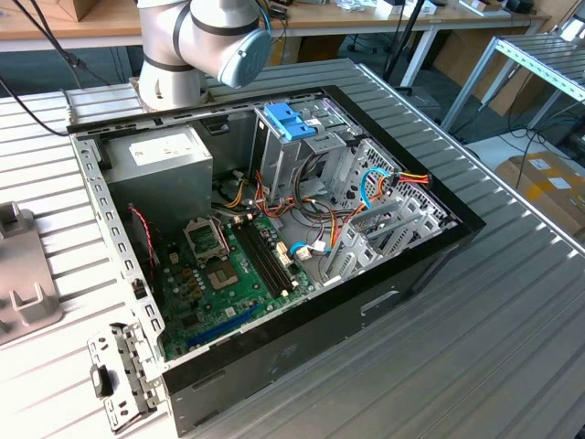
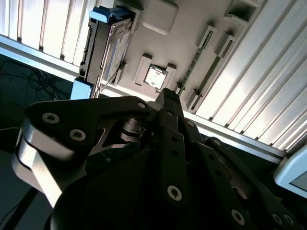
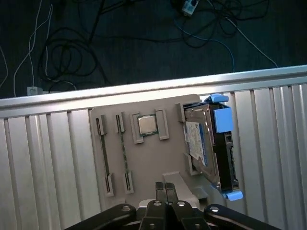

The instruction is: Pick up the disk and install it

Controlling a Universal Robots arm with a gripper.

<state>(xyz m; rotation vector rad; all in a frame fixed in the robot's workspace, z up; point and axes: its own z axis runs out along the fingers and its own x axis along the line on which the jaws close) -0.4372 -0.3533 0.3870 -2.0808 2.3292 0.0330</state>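
The hand (image 3: 164, 186) is closed, fingertips together, holding nothing. The disk (image 3: 207, 143) rests in a grey tray (image 3: 144, 165) just beside the hand, ungrasped. I judge that neither pickup nor installing is done.

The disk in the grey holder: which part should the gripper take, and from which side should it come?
Probably clamp its two broad faces near mid-length, coming from above: the disk seems to stand on its long edge in the holder.
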